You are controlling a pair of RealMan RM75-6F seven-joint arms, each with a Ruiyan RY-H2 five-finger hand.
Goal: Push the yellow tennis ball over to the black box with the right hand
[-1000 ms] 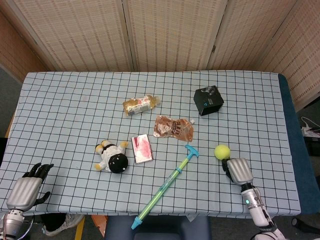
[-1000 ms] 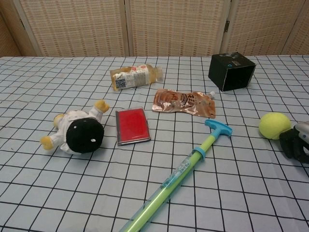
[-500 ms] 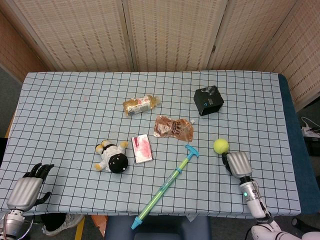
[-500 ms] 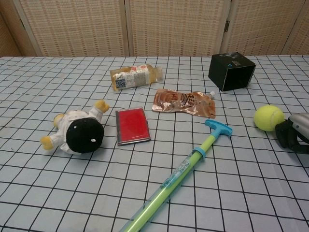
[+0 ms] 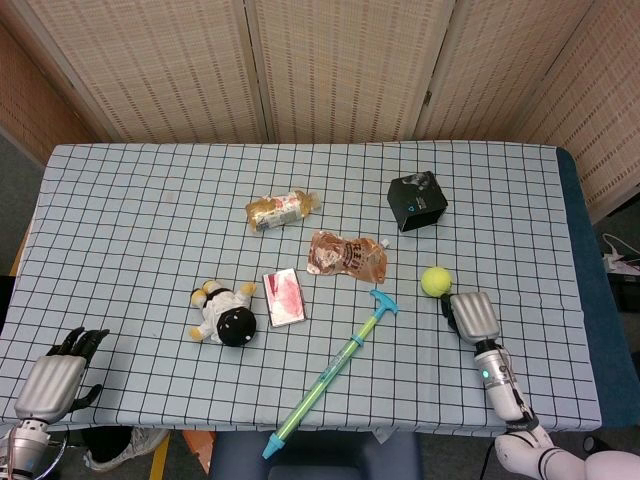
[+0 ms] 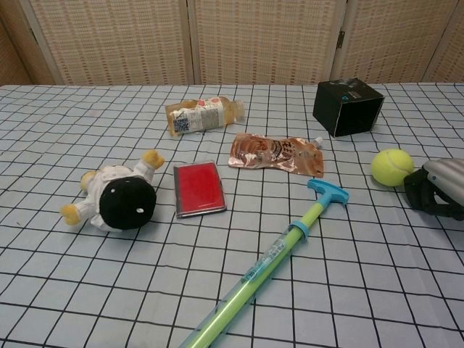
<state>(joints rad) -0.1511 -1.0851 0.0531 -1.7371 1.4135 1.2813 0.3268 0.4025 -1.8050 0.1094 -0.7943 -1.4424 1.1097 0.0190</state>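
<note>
Right robot hand (image 5: 470, 316) (image 6: 437, 190) low on the counter (image 5: 140, 200), fingers curled in, holding nothing; yellow tennis ball (image 5: 435, 281) (image 6: 392, 167) just beside its fingertips; black box (image 5: 417, 200) (image 6: 347, 106) beyond the ball, well apart.

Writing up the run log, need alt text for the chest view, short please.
The right robot hand sits at the right edge of a checked tablecloth, just to the right of a yellow tennis ball, with a black box farther back. Across the cloth lie a bottle, foil pouch, red case, plush toy and green-blue syringe toy.
</note>
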